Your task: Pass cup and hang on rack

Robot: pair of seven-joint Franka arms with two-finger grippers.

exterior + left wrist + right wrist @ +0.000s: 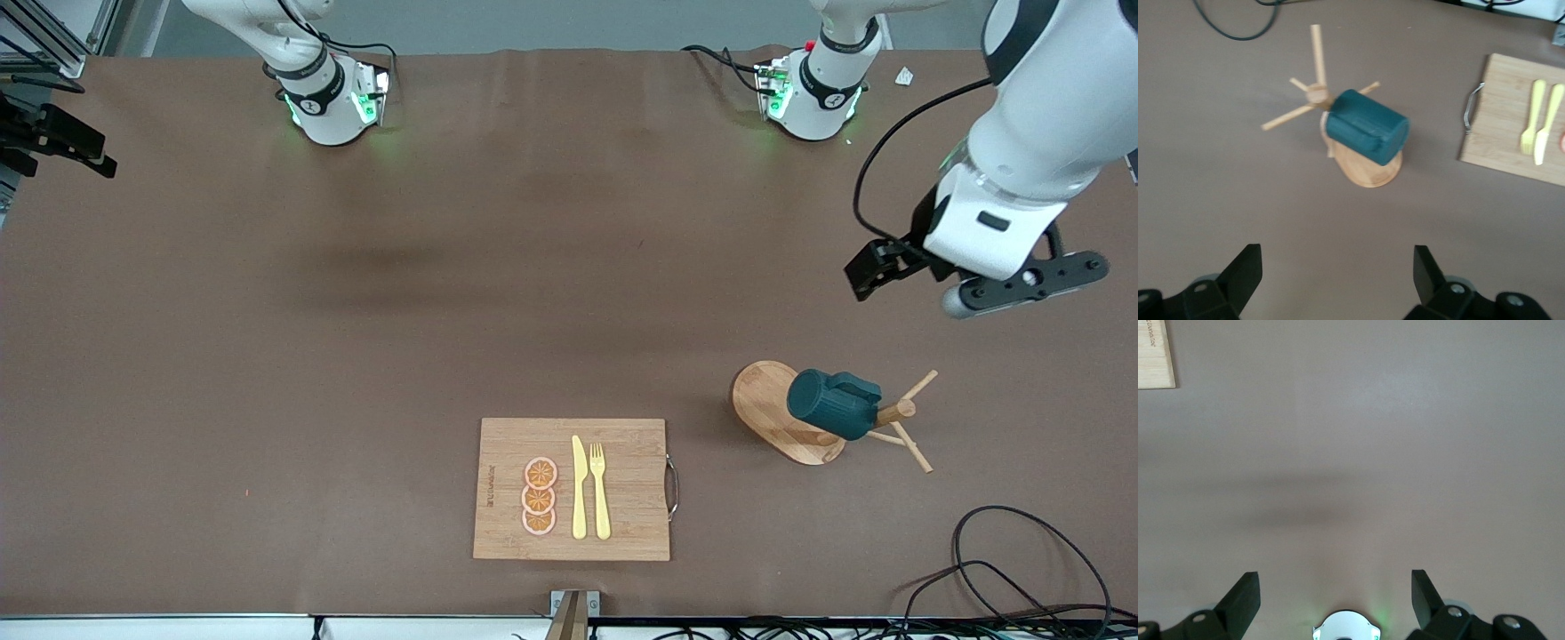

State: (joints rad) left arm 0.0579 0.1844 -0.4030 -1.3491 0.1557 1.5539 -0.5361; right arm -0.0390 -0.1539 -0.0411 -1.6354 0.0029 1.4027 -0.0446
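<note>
The dark teal ribbed cup (831, 404) hangs sideways on a peg of the wooden rack (769, 404), over the rack's oval base. Its inside is hidden. The left wrist view also shows the cup (1366, 127) and the rack's post and pegs (1317, 93). My left gripper (1022, 283) is in the air above the table, at the left arm's end and apart from the rack. It is open and empty in its own view (1337, 267). My right gripper (1335, 590) is open and empty, high above bare table near its own base; the front view shows part of it at the far left edge.
A bamboo cutting board (631, 444) lies near the front edge with a yellow knife (579, 489), a yellow fork (600, 491) and three orange slices (539, 496). Black cables (1005, 569) lie at the front corner on the left arm's end.
</note>
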